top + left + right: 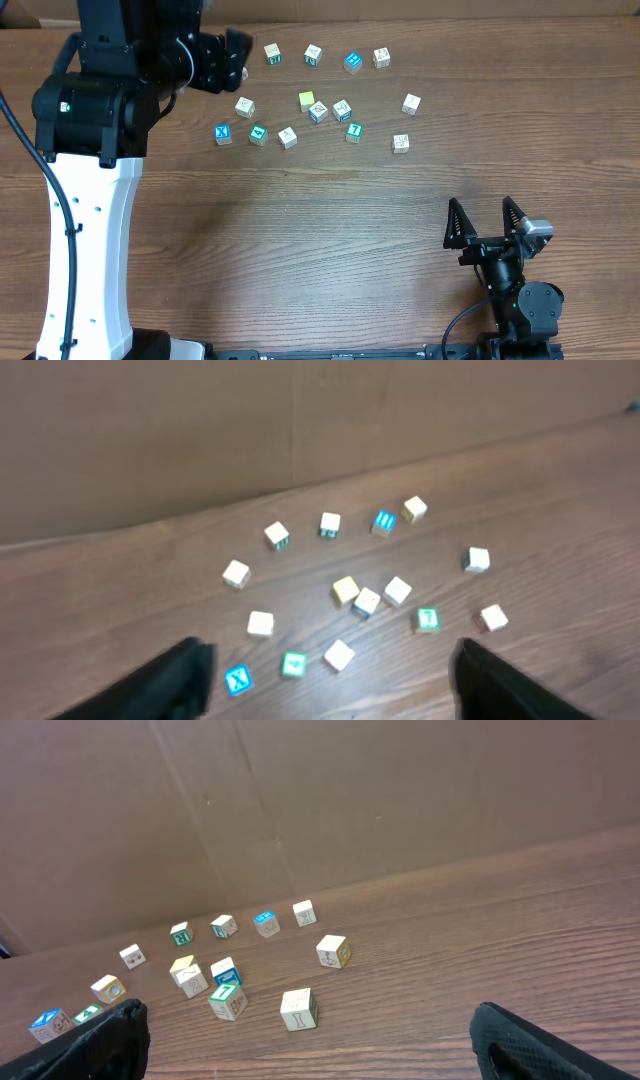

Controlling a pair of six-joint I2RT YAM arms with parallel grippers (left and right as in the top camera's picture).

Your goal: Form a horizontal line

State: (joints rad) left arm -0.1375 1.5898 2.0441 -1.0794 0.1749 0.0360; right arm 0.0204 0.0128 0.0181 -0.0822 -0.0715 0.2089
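Several small wooden letter blocks lie scattered at the far middle of the table. Among them are a blue X block (223, 134), a green block (258, 134), a yellow block (307, 99), a blue block (353, 62) and a green 7 block (353, 131). My left gripper (236, 57) is open and empty, raised at the far left edge of the scatter. In the left wrist view the gripper (332, 685) looks down on the X block (238, 680) and the green block (294, 664). My right gripper (481, 212) is open and empty near the front right, well short of the blocks. It also shows in the right wrist view (310, 1040).
A brown cardboard wall (200, 430) stands along the table's far edge. The left arm's white column (95, 230) rises at the left side. Bare wooden table (300, 250) stretches between the blocks and the front edge. A plain block (299, 1008) lies nearest the right gripper.
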